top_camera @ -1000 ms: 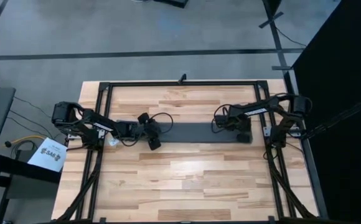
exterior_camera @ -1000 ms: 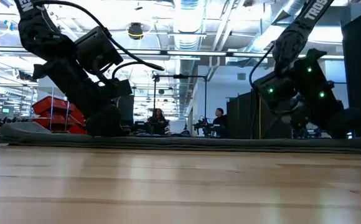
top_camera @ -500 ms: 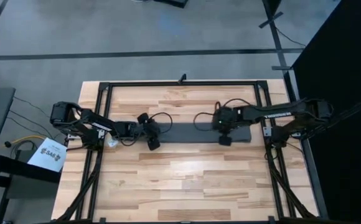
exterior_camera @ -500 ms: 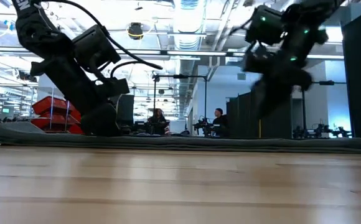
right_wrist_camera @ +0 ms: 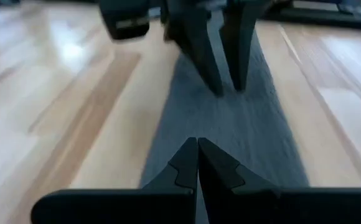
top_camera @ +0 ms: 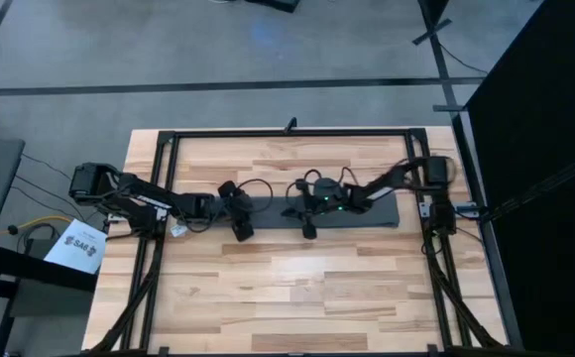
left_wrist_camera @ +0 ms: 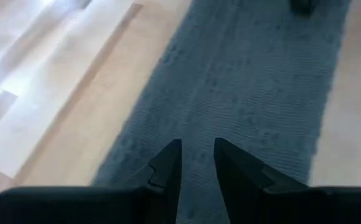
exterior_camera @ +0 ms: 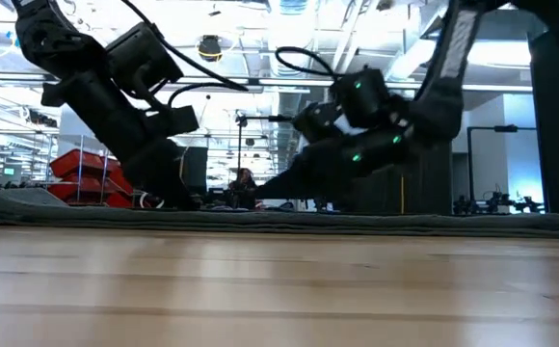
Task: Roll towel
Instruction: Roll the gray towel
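The towel [top_camera: 273, 211] is a long dark grey strip lying flat across the far half of the table, left to right. My left gripper [left_wrist_camera: 197, 152] stands over the towel's left end [left_wrist_camera: 168, 124], pointing down, its fingers a narrow gap apart with flat cloth showing between them. In the right wrist view the left gripper [right_wrist_camera: 227, 87] stands on the cloth ahead of my right gripper. My right gripper [right_wrist_camera: 197, 144] is shut and slants low over the towel [right_wrist_camera: 249, 130], a little to the right of the left gripper. My left gripper has its fingertips [right_wrist_camera: 218, 87] down at the top of the towel near its left end [right_wrist_camera: 227, 102], coming from above. Whether they touch the cloth I cannot tell. Nothing is pinched between them.
A black frame [top_camera: 287, 132] runs round the table's edges. Bare wood [top_camera: 297, 288] fills the near half of the table. Papers [top_camera: 74, 246] lie beyond the table's left edge.
My right gripper has risen from the towel's right end, travelled toward the table's left edge along the strip and come down low near the left gripper. The towel lies flat as before.
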Tool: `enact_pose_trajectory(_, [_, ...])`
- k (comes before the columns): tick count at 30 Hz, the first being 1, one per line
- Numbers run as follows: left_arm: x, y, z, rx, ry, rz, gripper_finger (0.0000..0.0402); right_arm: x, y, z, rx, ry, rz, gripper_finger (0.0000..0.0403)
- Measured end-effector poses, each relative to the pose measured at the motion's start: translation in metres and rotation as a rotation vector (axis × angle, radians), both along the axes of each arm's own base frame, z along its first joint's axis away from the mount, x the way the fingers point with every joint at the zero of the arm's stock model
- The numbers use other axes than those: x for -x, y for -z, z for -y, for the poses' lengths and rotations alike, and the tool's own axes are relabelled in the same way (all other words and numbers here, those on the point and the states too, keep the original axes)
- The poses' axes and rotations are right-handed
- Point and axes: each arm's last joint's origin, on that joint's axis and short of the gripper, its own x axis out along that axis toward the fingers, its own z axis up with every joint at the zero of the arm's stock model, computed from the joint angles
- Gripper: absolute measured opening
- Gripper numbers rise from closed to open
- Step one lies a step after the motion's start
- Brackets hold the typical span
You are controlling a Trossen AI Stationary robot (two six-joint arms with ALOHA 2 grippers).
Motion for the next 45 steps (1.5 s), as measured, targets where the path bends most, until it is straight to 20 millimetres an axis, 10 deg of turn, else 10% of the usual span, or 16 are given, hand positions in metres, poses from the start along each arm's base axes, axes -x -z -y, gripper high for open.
enact_pose_trajectory(11, [0.01,0.01,0.009,0.047,-0.019,-0.009,0.0081,-0.017,0.039,0.002,-0.03,0.002,0.0,0.0])
enact_pose_trajectory(26, [0.001,0.001,0.009,0.0,0.017,0.006,0.0082,-0.015,-0.005,0.012,0.004,0.023,-0.005,0.0])
enact_pose_trajectory(45, [0.006,0.001,-0.016,-0.082,-0.057,-0.105,0.0082,0.044,0.033,0.021,0.01,0.247,-0.12,0.0])
